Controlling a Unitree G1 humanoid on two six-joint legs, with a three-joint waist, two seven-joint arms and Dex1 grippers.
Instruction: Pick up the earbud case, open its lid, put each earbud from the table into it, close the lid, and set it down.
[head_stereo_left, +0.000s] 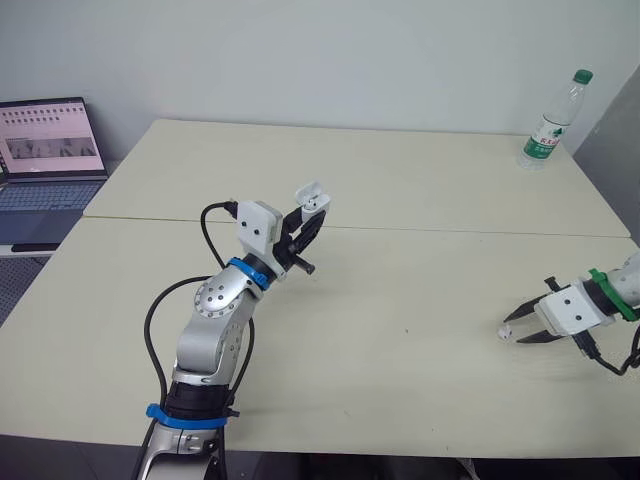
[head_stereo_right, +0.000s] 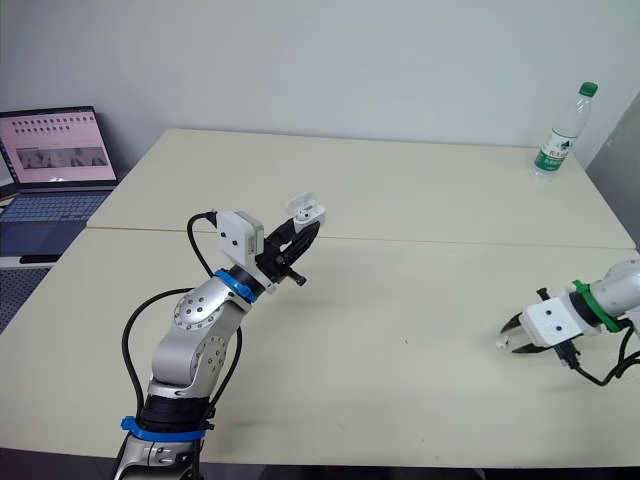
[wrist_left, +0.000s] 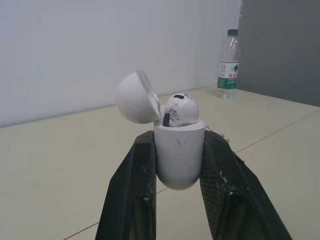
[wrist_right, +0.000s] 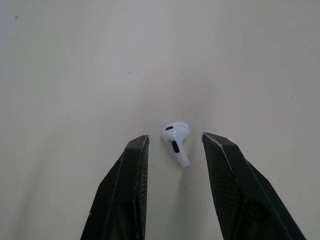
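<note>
Earbud case: glossy white plastic, rounded pill shape, hinged domed lid flipped open. The seated earbud sits in it, with dark scuffing by its black vent. I've got the case upright above the matte beige desk, with the left gripper jaws, black and wedge-shaped, clamped on its two sides. The loose earbud, white with a short stem, lies flat on the desk between the right gripper jaws, which are apart and clear of it on both sides. Clear plastic water bottle stands at the far right corner.
</note>
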